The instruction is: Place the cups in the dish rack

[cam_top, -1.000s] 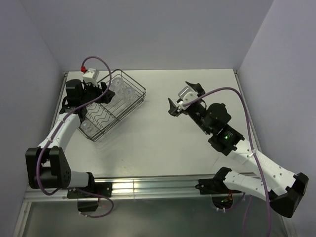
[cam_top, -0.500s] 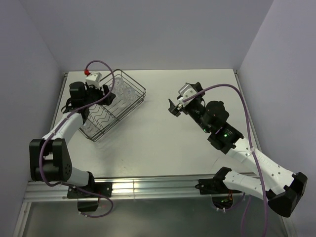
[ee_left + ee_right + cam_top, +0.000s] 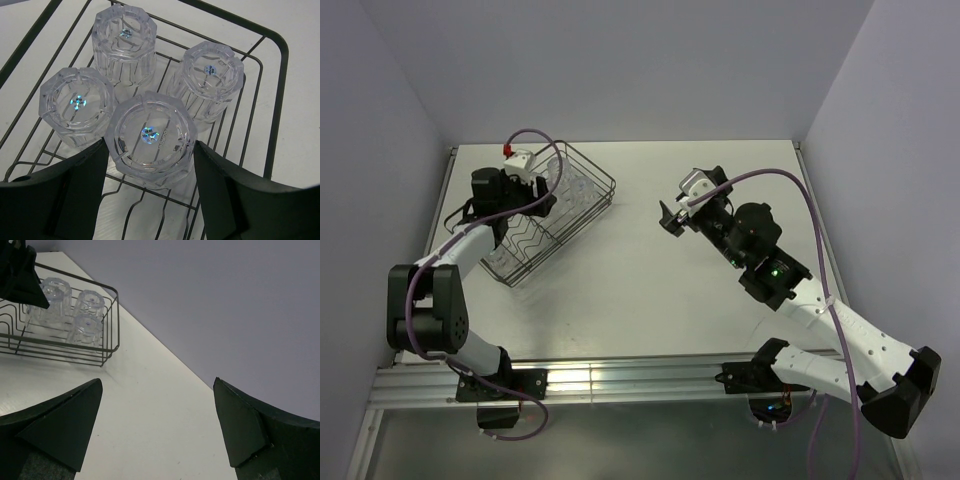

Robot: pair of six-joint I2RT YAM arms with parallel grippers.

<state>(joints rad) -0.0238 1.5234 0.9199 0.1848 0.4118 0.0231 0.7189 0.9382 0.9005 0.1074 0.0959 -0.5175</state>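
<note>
**1. Status.** L gripper (image 3: 150, 149) stands over the far end of the rectangular black wire dish rack (image 3: 276, 110). Its jaws are narrowed around the nearest clear ribbed glass tumbler (image 3: 151, 136), which is base up. Both fingers (image 3: 65, 195) appear to touch its sides, so it is judged held. Three other clear tumblers (image 3: 124, 37) sit base up in the same end, just beside it. R gripper (image 3: 157, 381) hangs over the white table (image 3: 650, 290), well apart from the rack, with jaws wide and nothing between them.

**2. Hazards.** The held tumbler is packed tight vs. its neighbours. Lowering it off-centre would likely knock glass on glass or leave it tilted on a wire. Opening the jaws too far could shove the left-hand tumbler (image 3: 77, 102) (it lies just beside one finger). Smooth glass may slip if the grip is light.

**3. Hidden / unclear.**
- Whether the held tumbler rests on the rack floor or hangs above it: cannot tell.
- The top view shows a pale clear shape (image 3: 498, 258) at the rack's near end, prob. a fifth tumbler but too small to confirm.
- Mug: not seen in any view.
- The L gripper body is cut off by the frame edge.
</note>
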